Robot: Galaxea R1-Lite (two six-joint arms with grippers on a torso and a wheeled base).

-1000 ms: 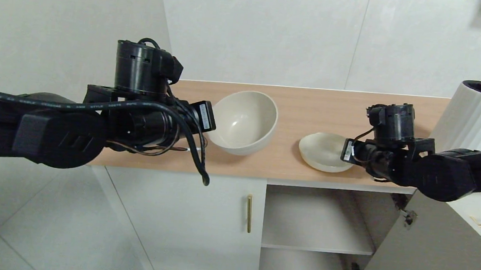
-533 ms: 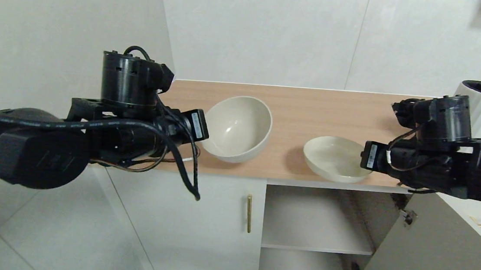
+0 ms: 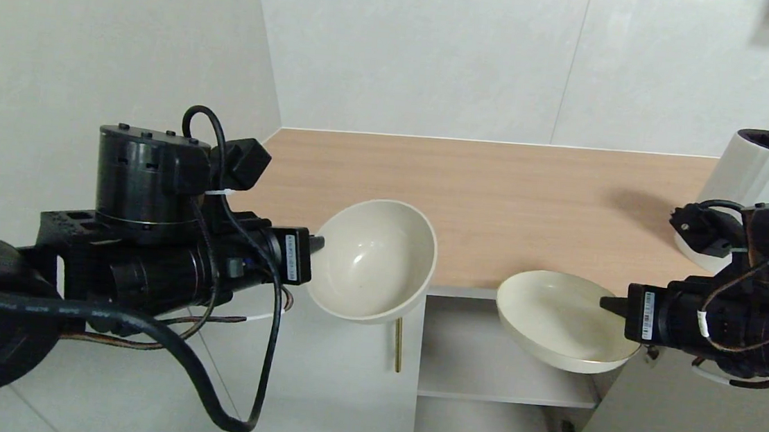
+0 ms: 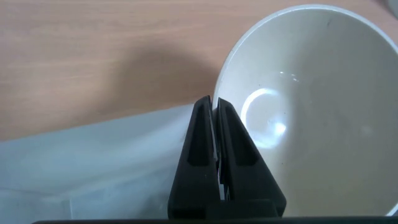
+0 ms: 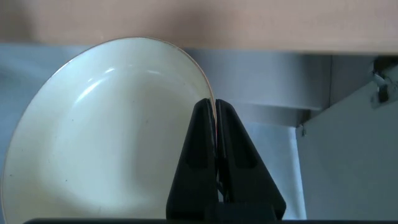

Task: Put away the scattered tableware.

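Before the counter (image 3: 497, 198), left fingers (image 4: 202, 143) pinch the bowl (image 3: 370, 260), right fingers (image 5: 202, 143) the plate (image 3: 556, 321).

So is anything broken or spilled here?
Nothing stands out. The deep cream bowl in the left gripper and the shallow cream plate in the right gripper both look whole and empty.

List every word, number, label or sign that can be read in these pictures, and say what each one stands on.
Left wrist sticker: white label, print too small to read.
Right wrist sticker: white label, print too small to read.
Black cable: faint lettering, too small to read.
Bowl and plate: no text.
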